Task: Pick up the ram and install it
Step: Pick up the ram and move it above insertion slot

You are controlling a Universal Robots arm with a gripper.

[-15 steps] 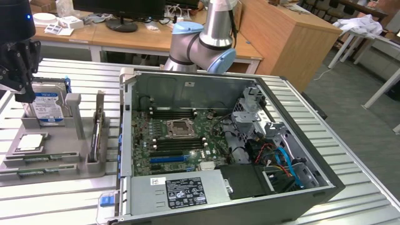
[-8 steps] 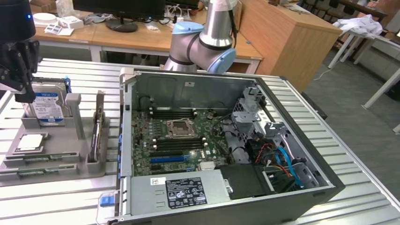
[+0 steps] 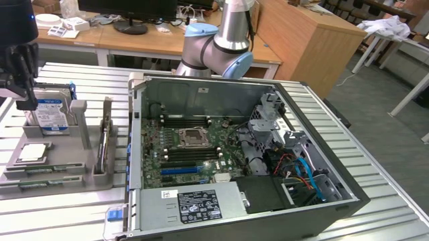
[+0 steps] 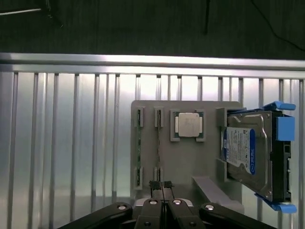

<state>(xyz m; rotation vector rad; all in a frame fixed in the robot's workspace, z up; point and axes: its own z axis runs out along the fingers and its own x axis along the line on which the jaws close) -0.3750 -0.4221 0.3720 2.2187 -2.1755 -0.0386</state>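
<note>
The ram [image 3: 35, 172] lies slotted in a grey holder [image 4: 183, 162] on the ribbed metal table [image 4: 71, 143], near the gripper [image 4: 161, 186], jaws closed on nothing (the hard drive's [image 4: 248, 155] blue label is unreadable).

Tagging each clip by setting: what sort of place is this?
Likely a robotics lab or workshop: an open computer case lies on a slatted metal table beside a parts holder, with wooden desks and a monitor behind.

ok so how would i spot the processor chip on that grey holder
Find the open computer case on the slatted metal table; the grey plastic holder sits at the exterior view's left of it. The square silver processor chip lies flat there, next to the standing blue-labelled hard drive, the only square, shiny piece.
</note>
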